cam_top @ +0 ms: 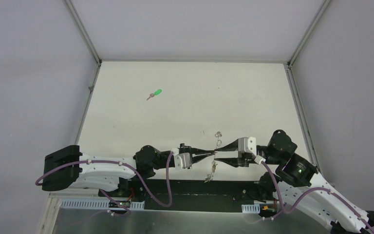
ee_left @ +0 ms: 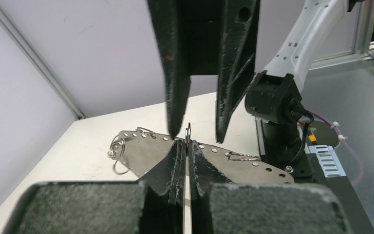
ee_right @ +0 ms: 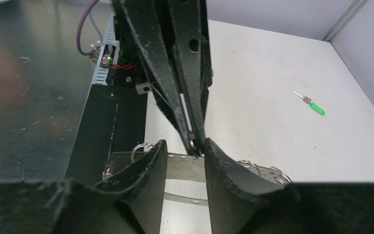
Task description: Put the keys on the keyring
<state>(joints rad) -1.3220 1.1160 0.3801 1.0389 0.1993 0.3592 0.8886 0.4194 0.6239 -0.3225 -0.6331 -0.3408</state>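
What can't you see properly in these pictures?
- The keyring, left wrist view: seen edge-on, its lower part hidden inside the shut left end effector.
- Top view: the ring is too thin and small to see where the end effectors meet.
- Whether the open right end effector touches the ring: unclear in both wrist views.
- The green key: teeth too small, top view.
- Any second key: none shows.

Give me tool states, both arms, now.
Left tool: closed on the keyring, seen edge-on.
Right tool: open, straddling the left tool's tips, holding nothing.
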